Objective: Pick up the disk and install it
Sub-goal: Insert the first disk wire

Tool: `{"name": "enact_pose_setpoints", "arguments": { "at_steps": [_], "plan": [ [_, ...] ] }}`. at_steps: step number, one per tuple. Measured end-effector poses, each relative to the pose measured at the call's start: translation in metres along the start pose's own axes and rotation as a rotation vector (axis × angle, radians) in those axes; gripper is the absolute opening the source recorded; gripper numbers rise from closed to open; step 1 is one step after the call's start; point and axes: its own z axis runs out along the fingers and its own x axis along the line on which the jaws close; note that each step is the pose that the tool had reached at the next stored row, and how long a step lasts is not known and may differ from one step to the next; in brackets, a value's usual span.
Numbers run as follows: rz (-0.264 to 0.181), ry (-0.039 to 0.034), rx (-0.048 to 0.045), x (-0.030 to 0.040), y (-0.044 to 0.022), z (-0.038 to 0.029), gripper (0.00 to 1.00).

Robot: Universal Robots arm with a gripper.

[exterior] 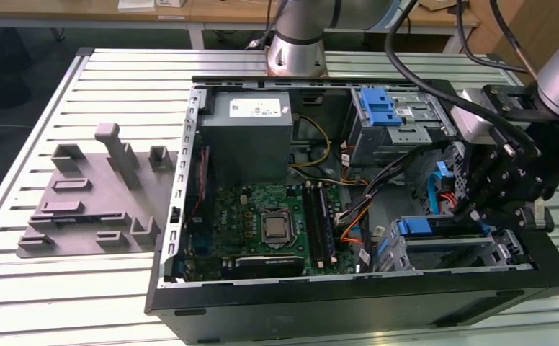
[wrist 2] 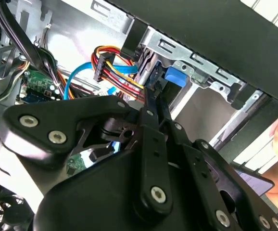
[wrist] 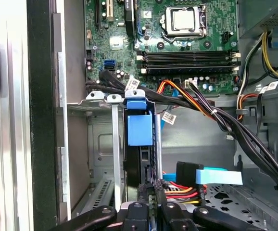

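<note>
The open black desktop computer case (exterior: 356, 303) lies on its side on the slatted aluminium table (exterior: 29, 303), with the green motherboard (exterior: 270, 231) exposed. At the case's corner on the exterior view's right, the black robot gripper (exterior: 472, 209) reaches into the silver metal drive cage (wrist: 100, 144). The disk with its blue plastic carrier frame (wrist: 140, 130) stands edge-up in that cage; the jaws are pinched on its edge, close together.
</note>
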Motion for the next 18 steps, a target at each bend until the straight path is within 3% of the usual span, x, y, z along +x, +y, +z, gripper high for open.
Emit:
{"name": "enact_pose_setpoints", "arguments": {
  "at_steps": [10,11,18],
  "plan": [
    [0.0,-0.0005,-0.0001,0.0001,0.0,0.0024,0.18],
    [0.0,-0.0009,-0.0001,0.0,0.0,0.0013,0.24],
    [0.0,0.0001,-0.0012,-0.0001,0.0002,-0.0116,0.24]
  ]
}}
